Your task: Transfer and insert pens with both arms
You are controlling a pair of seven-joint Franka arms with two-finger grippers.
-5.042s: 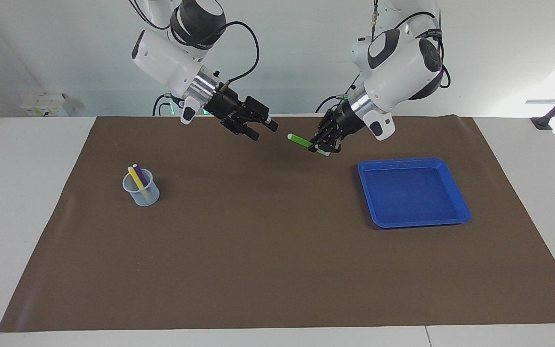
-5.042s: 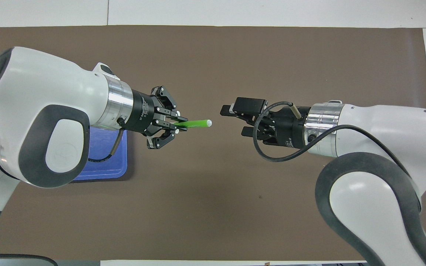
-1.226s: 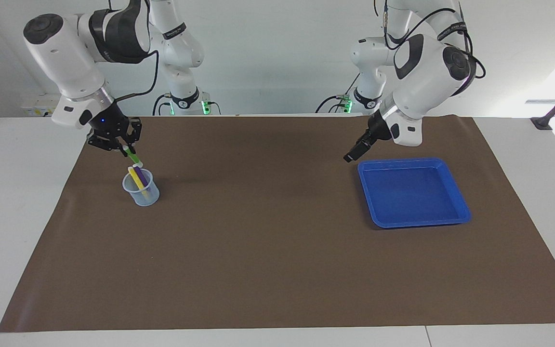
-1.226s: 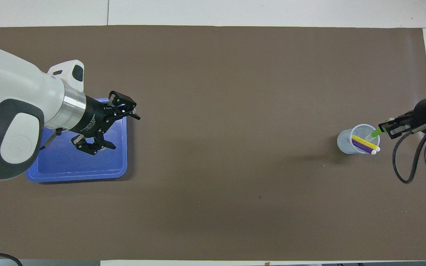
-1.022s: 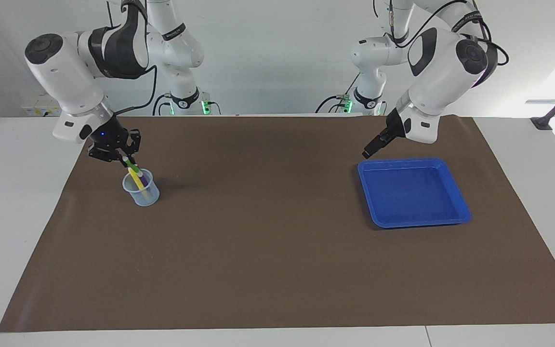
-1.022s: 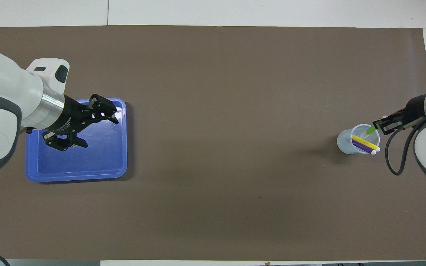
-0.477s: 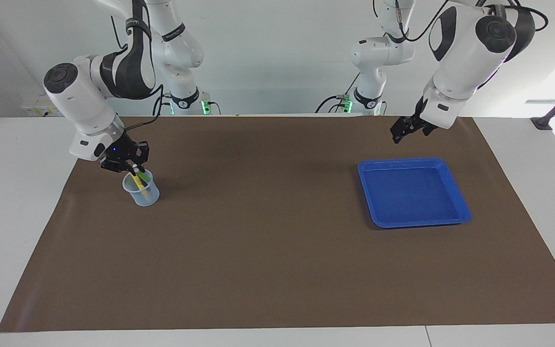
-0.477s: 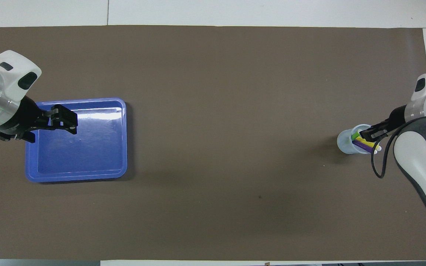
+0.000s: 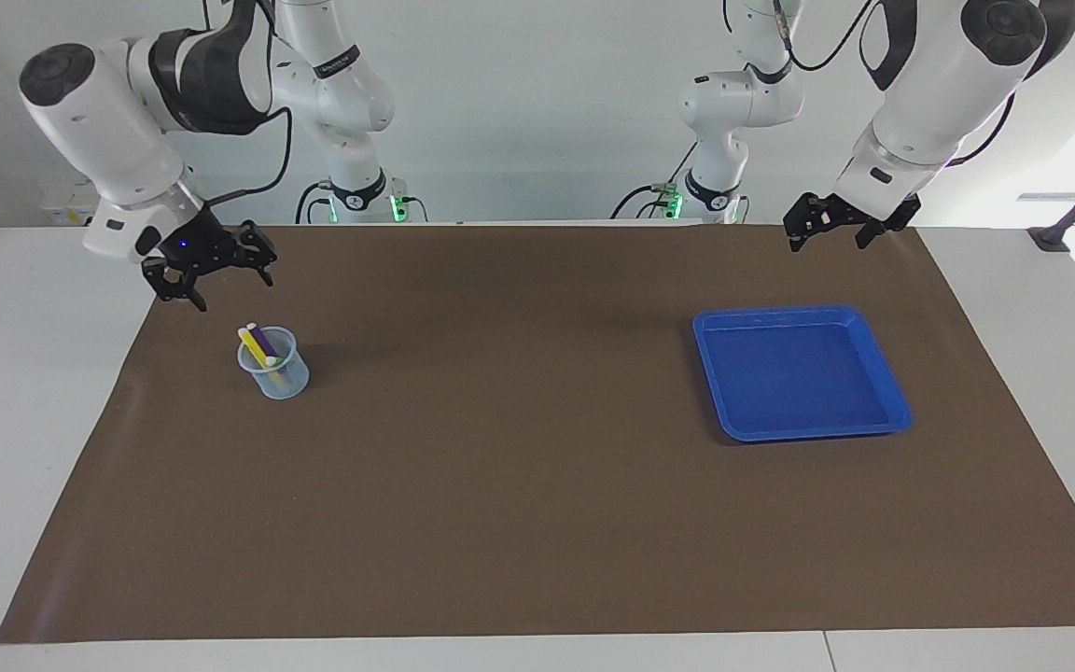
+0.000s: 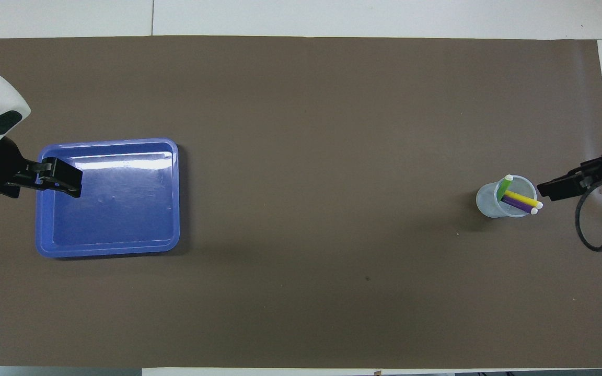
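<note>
In the facing view, a clear cup (image 9: 273, 363) stands on the brown mat (image 9: 537, 485) toward the right arm's end of the table, with the yellow pen (image 9: 258, 347) and purple pen (image 9: 266, 343) leaning in it. The right gripper (image 9: 211, 277) hangs above the mat close to the cup, fingers spread wide, holding nothing. The blue tray (image 9: 887, 373) lies well apart from the cup, toward the left arm's end. The left gripper (image 9: 831, 227) hangs above the tray, jaws apart and empty.

In the overhead view, the green pen (image 10: 503, 187) stands in the cup (image 10: 486, 203) beside the yellow pen (image 10: 520, 198) and purple pen (image 10: 516, 204). The right gripper (image 10: 562, 188) is just beside the cup. The left gripper (image 10: 60, 177) overlaps the tray's rim (image 10: 107, 250).
</note>
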